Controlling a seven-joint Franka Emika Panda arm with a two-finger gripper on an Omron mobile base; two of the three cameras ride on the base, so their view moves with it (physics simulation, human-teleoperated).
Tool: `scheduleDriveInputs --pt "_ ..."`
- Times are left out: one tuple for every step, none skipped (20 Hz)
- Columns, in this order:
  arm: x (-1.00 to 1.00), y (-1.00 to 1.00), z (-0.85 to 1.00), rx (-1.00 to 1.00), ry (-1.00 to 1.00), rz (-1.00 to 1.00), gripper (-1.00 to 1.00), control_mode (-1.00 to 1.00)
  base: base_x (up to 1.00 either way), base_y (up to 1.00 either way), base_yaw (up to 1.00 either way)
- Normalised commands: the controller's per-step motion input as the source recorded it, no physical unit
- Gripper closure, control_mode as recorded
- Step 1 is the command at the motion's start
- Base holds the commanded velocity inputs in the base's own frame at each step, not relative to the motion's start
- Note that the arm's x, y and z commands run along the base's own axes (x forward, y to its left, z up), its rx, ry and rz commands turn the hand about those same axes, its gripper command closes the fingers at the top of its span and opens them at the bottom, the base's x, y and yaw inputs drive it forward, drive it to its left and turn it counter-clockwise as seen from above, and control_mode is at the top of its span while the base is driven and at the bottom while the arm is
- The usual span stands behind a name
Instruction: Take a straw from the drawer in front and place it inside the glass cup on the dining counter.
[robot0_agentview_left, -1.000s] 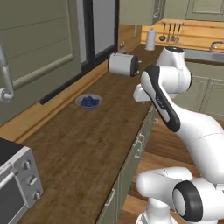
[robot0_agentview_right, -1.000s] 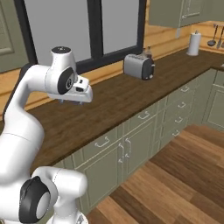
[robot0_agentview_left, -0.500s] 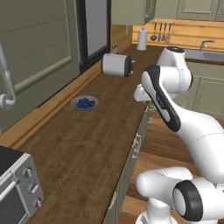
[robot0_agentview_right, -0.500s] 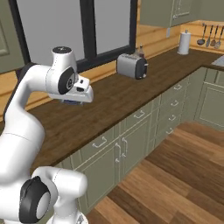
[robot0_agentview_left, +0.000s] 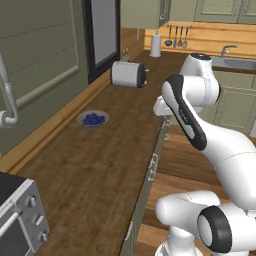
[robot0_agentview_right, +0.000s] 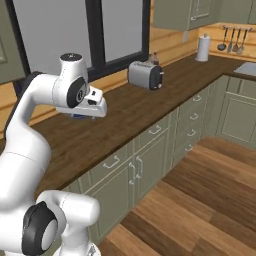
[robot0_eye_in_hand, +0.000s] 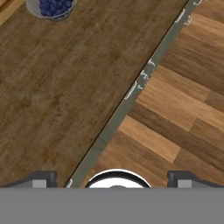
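Left base view has turned to the right, toaster (robot0_agentview_left: 128, 74) further left in it; fingers (robot0_eye_in_hand: 112, 180) spread wide, empty.

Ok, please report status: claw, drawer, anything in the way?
Claw open, empty, above worktop edge. Cabinet fronts all shut, no straw seen. Nothing in the way; blueberry bowl and toaster stand apart.

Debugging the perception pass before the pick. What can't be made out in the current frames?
- Silver toaster: slots and contents, too small in the left base view.
- Small bowl of blue berries: cut off by the top edge of the hand view.
- Grey oven: cut off by the lower left corner, left base view.
- Sage-green drawer fronts: all shut, so insides hidden, right base view.
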Motion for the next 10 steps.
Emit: scheduleDriveInputs --pt "0.00 0.00 0.00 0.00 0.00 0.00 -1.00 1.00 0.44 0.46 -0.11" --pt "0.00 0.00 0.00 0.00 0.00 0.00 -1.00 1.00 0.45 0.43 -0.11" --pt "0.00 0.00 0.00 0.00 0.00 0.00 -1.00 1.00 0.49 0.36 -0.10" --pt "0.00 0.00 0.00 0.00 0.00 0.00 -1.00 1.00 0.48 0.30 -0.09" --pt "0.00 0.00 0.00 0.00 0.00 0.00 -1.00 1.00 0.50 0.23 -0.09" --pt "0.00 0.00 0.00 0.00 0.00 0.00 -1.00 1.00 0.48 0.21 -0.08" --pt "0.00 0.00 0.00 0.00 0.00 0.00 -1.00 1.00 0.46 0.17 -0.07" --pt "0.00 0.00 0.00 0.00 0.00 0.00 -1.00 1.00 0.43 0.14 -0.05" --pt "0.00 0.00 0.00 0.00 0.00 0.00 -1.00 1.00 0.42 0.09 -0.02" --pt "0.00 0.00 0.00 0.00 0.00 0.00 -1.00 1.00 0.41 0.06 -0.01"
